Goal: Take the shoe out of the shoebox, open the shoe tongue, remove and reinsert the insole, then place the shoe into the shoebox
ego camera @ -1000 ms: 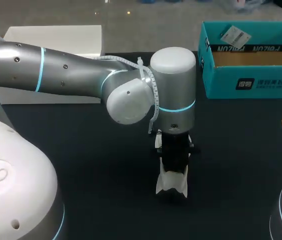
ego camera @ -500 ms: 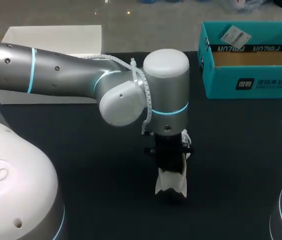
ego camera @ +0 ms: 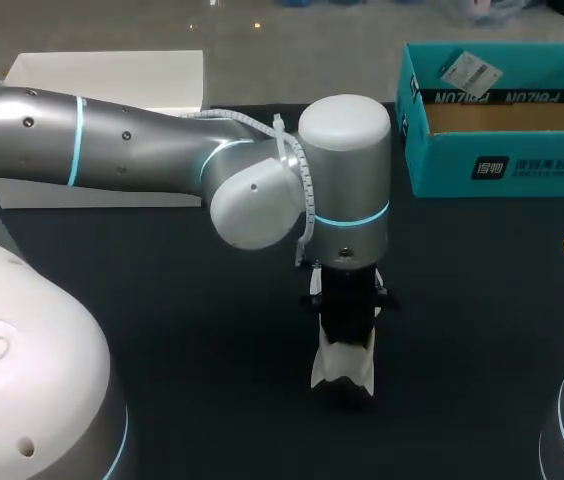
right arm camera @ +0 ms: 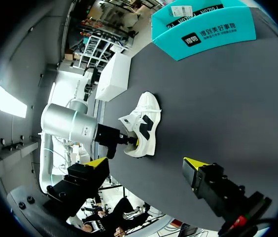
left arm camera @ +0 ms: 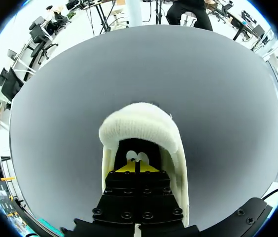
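The left arm (ego camera: 112, 150) comes in from the left, and its wrist stands over the middle of the black desk (ego camera: 182, 320), pointing straight down. The left claw (left arm camera: 136, 167) is sunk into the mouth of the white shoe (ego camera: 344, 368). Its yellow tips are pressed together with no gap showing; whether anything thin is pinched between them cannot be told. The shoe's padded white rim arches just ahead of the tips. The shoe, which has a black side panel, rests on the desk near its middle, well apart from the teal shoebox (ego camera: 502, 165) standing open at the far right corner. The right claw (right arm camera: 145, 163) hovers at the desk's right side, fingers spread wide and holding nothing. A white box (ego camera: 107, 70) sits at the far left edge.
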Robot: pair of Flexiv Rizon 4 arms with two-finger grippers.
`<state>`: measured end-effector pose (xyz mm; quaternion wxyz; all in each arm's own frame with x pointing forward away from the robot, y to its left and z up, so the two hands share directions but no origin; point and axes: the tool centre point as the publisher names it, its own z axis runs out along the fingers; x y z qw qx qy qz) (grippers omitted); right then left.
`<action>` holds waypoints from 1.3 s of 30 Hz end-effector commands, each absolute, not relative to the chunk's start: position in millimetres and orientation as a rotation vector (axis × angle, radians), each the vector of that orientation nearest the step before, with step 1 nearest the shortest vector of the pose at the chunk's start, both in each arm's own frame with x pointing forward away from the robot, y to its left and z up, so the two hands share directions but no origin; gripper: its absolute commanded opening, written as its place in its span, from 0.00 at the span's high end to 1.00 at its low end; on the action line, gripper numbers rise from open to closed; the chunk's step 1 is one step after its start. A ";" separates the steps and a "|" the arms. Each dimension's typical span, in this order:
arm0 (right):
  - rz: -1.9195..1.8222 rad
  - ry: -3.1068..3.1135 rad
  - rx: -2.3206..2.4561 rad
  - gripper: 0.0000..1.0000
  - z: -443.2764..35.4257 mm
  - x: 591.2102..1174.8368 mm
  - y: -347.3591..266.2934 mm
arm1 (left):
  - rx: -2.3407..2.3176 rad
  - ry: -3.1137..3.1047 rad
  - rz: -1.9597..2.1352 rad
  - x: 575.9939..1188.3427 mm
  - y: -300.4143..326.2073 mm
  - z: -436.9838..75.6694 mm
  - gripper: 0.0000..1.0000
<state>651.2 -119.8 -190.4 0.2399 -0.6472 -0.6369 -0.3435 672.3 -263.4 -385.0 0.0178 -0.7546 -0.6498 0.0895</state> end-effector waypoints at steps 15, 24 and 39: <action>-0.940 -1.744 -1.775 0.00 -190.5 649.5 -119.3 | -2.336 -1.910 0.304 648.1 -278.6 -426.4 1.00; -0.940 -1.744 -1.775 0.00 -190.5 649.5 -119.3 | -2.365 -1.962 0.163 657.4 -270.0 -398.8 1.00; -0.940 -1.744 -1.775 0.00 -190.5 649.5 -119.3 | -2.432 -2.059 -0.015 700.2 -251.3 -358.6 1.00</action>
